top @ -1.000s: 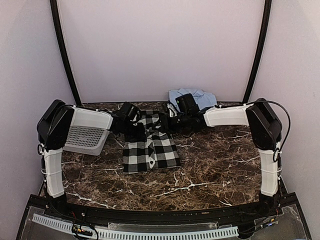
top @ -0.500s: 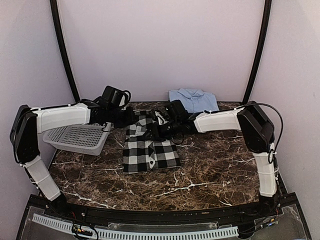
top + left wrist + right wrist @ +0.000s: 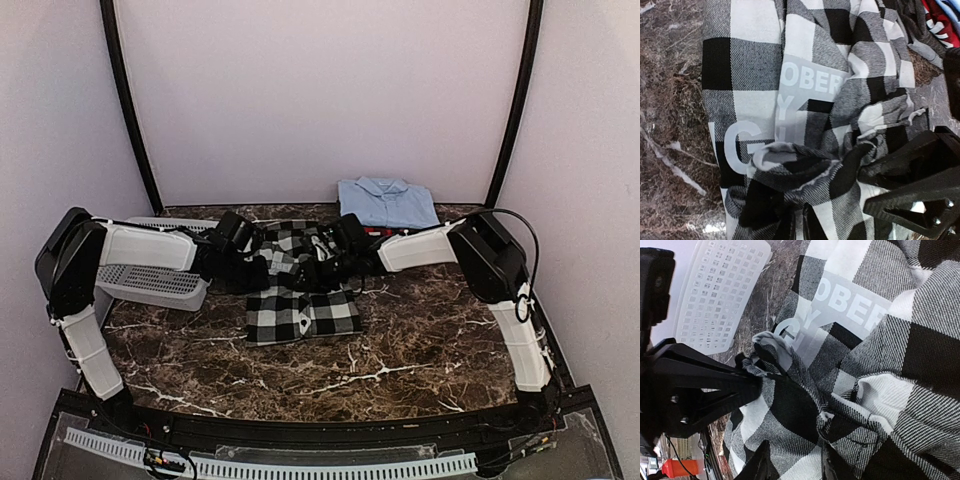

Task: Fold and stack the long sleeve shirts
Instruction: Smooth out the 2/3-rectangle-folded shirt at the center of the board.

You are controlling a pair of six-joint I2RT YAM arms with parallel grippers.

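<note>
The black-and-white checked shirt [image 3: 300,300] lies crumpled at mid-table, its white lettering [image 3: 812,82] facing up. My left gripper [image 3: 262,272] [image 3: 801,227] sits at its left side, shut on a thin fold of the checked cloth. The right gripper [image 3: 308,272] [image 3: 795,465] faces it from the right, its fingers apart over a bunched fold. The two grippers are close together above the shirt's upper half. A folded light blue collared shirt [image 3: 387,202] rests at the back. A red shirt [image 3: 940,20] shows as a sliver beside it.
A grey perforated basket [image 3: 150,283] [image 3: 720,295] stands at the left, under my left forearm. Dark marble table [image 3: 430,330] surrounds the shirt. Black frame posts [image 3: 515,100] rise at both back corners.
My left arm moved a little left and toward the front over the checked shirt and its jaws closed on a fold. The right gripper came down onto the shirt and narrowed.
</note>
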